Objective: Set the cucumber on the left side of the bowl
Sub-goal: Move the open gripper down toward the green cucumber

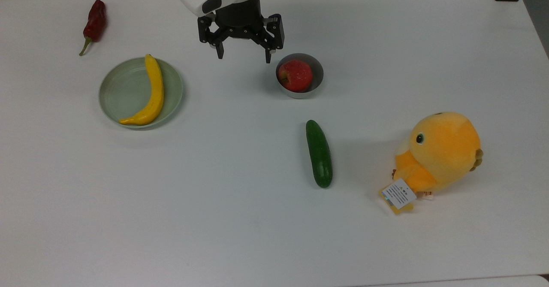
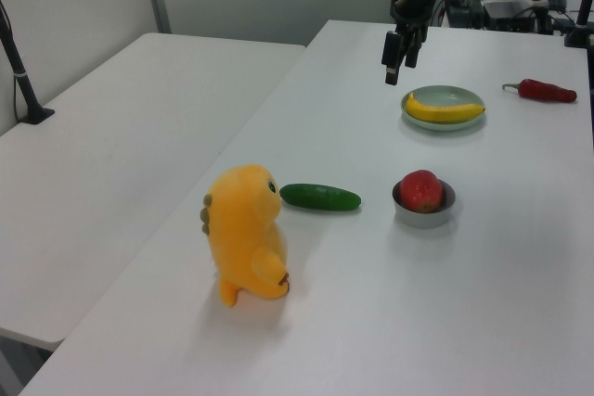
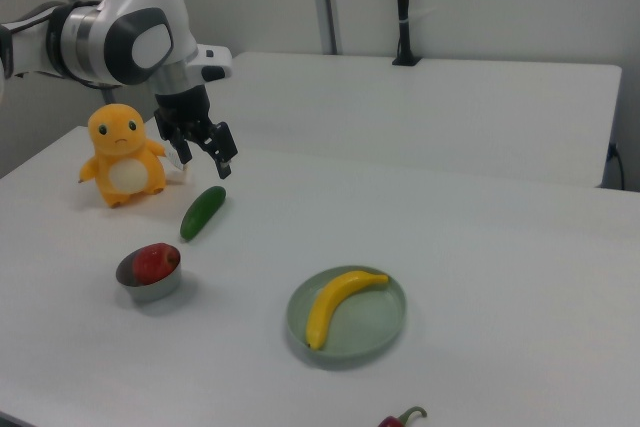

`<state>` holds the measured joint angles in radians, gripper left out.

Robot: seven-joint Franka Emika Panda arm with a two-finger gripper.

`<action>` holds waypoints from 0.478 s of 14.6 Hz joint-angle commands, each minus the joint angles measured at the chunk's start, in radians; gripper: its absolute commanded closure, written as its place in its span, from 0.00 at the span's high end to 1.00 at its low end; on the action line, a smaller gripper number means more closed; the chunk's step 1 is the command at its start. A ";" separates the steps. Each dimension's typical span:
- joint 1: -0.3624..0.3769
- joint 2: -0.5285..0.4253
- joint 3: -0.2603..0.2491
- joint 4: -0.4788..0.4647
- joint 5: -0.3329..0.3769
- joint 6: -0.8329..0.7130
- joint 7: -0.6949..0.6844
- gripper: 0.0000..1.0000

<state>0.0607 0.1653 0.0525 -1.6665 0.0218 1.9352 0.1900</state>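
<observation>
The dark green cucumber (image 1: 319, 153) (image 2: 320, 197) (image 3: 203, 212) lies flat on the white table, a little below the bowl in the top view. The small grey metal bowl (image 1: 316, 68) (image 2: 444, 209) (image 3: 140, 286) holds a red apple (image 1: 295, 75). My gripper (image 1: 243, 57) (image 2: 399, 69) (image 3: 205, 161) hangs open above the table with nothing between its fingers, just to the top view's left of the bowl and well away from the cucumber.
A pale green plate (image 1: 124, 90) with a banana (image 1: 151, 93) lies at the top view's left. A dark red chili pepper (image 1: 94, 22) rests near the far left corner. An orange plush chick (image 1: 437, 154) stands to the top view's right of the cucumber.
</observation>
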 commanded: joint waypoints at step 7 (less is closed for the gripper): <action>-0.024 -0.007 0.000 0.030 0.004 -0.033 0.026 1.00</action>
<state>0.0314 0.1646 0.0528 -1.6477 0.0217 1.9352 0.2137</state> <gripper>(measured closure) 0.000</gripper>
